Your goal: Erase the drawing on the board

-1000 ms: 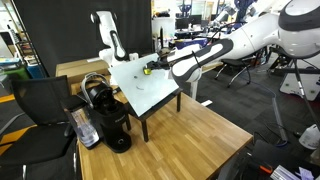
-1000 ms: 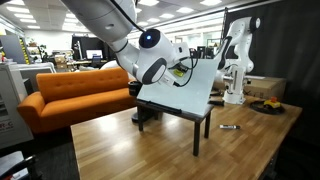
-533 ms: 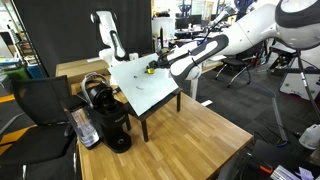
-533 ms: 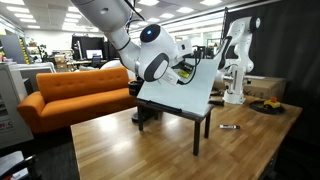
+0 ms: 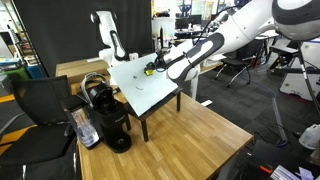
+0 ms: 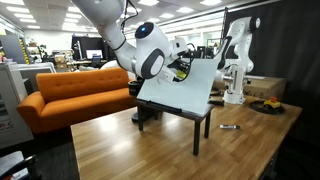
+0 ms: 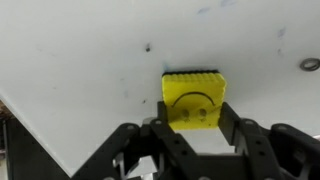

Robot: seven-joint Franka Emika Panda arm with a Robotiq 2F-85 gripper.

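I am pinching a yellow eraser (image 7: 192, 85) between my fingers (image 7: 193, 116), which are pressing in on its two sides, and I am holding its flat face against the board (image 7: 80, 60). A curved line and two dots are showing on the side of the eraser that faces me. Just beyond its upper left corner a small dark speck (image 7: 148, 46) is sitting on the white surface. I cannot tell whether it is part of the drawing.

In both exterior views I am touching the board (image 5: 145, 88) near its upper edge. It is leaning on a dark stand (image 6: 205, 125) on the wooden desk (image 5: 195, 140). A black coffee machine (image 5: 110, 122) is standing just beside it at the desk's edge.
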